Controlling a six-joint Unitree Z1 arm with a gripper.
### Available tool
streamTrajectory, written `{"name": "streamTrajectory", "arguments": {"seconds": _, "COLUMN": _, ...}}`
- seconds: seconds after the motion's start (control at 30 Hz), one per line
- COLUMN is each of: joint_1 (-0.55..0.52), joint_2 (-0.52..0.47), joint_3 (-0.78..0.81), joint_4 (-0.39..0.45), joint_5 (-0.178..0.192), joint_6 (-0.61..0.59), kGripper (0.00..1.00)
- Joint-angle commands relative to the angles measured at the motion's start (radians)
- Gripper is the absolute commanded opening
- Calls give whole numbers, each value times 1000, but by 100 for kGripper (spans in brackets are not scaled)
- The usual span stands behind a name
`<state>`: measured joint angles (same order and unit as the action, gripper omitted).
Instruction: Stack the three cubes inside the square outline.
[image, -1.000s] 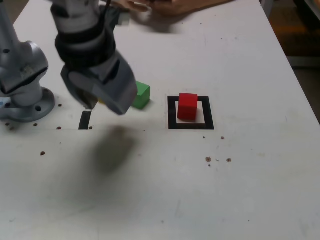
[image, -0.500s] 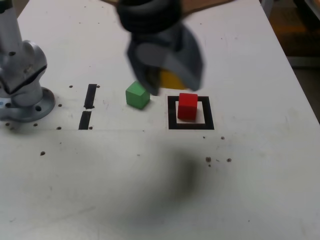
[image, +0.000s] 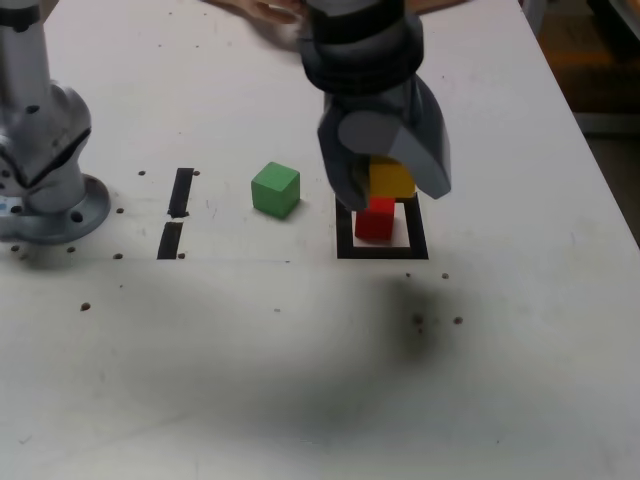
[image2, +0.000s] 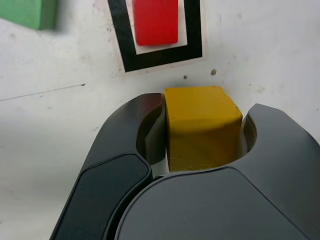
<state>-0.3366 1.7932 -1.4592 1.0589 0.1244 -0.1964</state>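
My gripper (image: 388, 185) is shut on the yellow cube (image: 391, 179) and holds it in the air just over the square outline (image: 345, 232). The wrist view shows the yellow cube (image2: 201, 127) pinched between the two dark jaws of my gripper (image2: 202, 131). The red cube (image: 375, 219) sits inside the outline, below the held cube; it also shows in the wrist view as the red cube (image2: 155, 21) within the square outline (image2: 160, 56). A green cube (image: 275, 189) rests on the table to the exterior view's left of the outline, and the green cube (image2: 29, 12) sits at the wrist view's edge.
The arm's grey base (image: 40, 140) stands at the exterior view's left. Two short black tape strips (image: 176, 212) lie between the base and the green cube. A person's hand (image: 262, 10) reaches in at the table's far edge. Small dark specks dot the white table (image: 300, 370).
My gripper has carried the yellow cube from the exterior view's left, past the green cube, to above the red cube in the outline. The green and red cubes have not moved.
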Motion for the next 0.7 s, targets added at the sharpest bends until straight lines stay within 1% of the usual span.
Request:
{"name": "streamTrajectory", "arguments": {"seconds": 0.0, "joint_1": 19, "joint_2": 7, "joint_3": 16, "joint_4": -20, "joint_5": -10, "joint_6": 9, "kGripper": 11}}
{"name": "streamTrajectory", "arguments": {"seconds": 0.2, "joint_1": 86, "joint_2": 15, "joint_3": 84, "joint_4": -71, "joint_5": -42, "joint_6": 52, "kGripper": 14}}
{"name": "streamTrajectory", "arguments": {"seconds": 0.3, "joint_1": 115, "joint_2": 13, "joint_3": 118, "joint_4": -83, "joint_5": -51, "joint_6": 73, "kGripper": 15}}
{"name": "streamTrajectory", "arguments": {"seconds": 0.57, "joint_1": 147, "joint_2": 8, "joint_3": 161, "joint_4": -125, "joint_5": -54, "joint_6": 92, "kGripper": 18}}
{"name": "streamTrajectory", "arguments": {"seconds": 0.67, "joint_1": 149, "joint_2": 11, "joint_3": 163, "joint_4": -134, "joint_5": -54, "joint_6": 92, "kGripper": 20}}
